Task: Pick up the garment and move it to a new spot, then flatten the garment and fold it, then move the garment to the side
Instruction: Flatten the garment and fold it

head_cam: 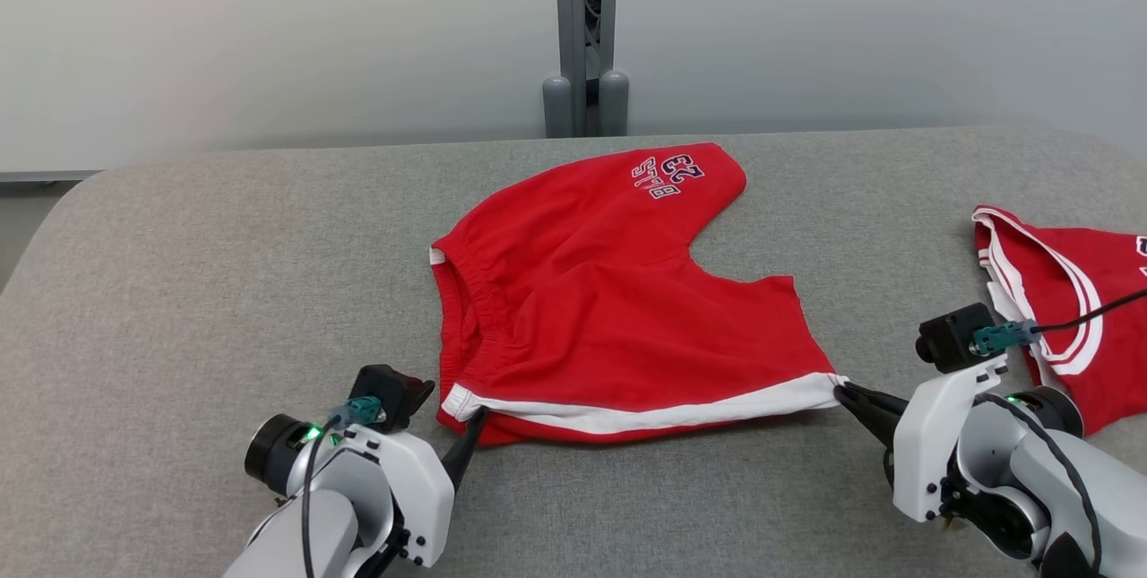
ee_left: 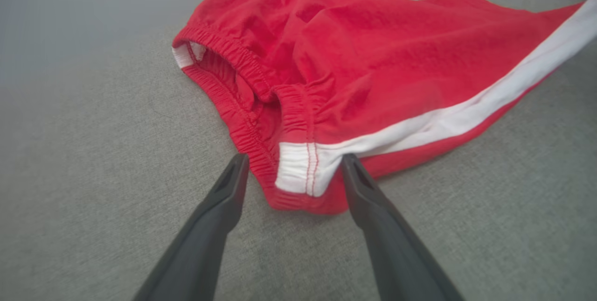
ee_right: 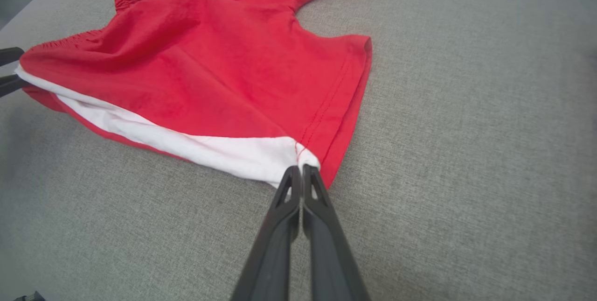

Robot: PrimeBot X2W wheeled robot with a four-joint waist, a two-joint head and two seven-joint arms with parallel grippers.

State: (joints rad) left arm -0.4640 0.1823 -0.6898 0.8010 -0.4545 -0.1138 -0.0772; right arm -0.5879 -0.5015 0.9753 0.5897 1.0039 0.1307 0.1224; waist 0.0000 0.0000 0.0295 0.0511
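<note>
The garment [head_cam: 609, 291] is a pair of red shorts with a white side stripe, lying on the grey table, waistband to the left. My left gripper [head_cam: 475, 430] stands open at the near waistband corner; in the left wrist view its fingers [ee_left: 224, 198] straddle the white corner of the garment [ee_left: 354, 67] without pinching it. My right gripper [head_cam: 842, 394] is shut on the garment's leg-hem corner, and in the right wrist view the gripper [ee_right: 298, 172] pinches the white stripe end of the garment [ee_right: 210, 67].
A second red and white garment [head_cam: 1066, 291] lies at the right edge of the table [head_cam: 179, 291]. A grey post [head_cam: 584, 31] stands behind the table's far edge against a pale wall.
</note>
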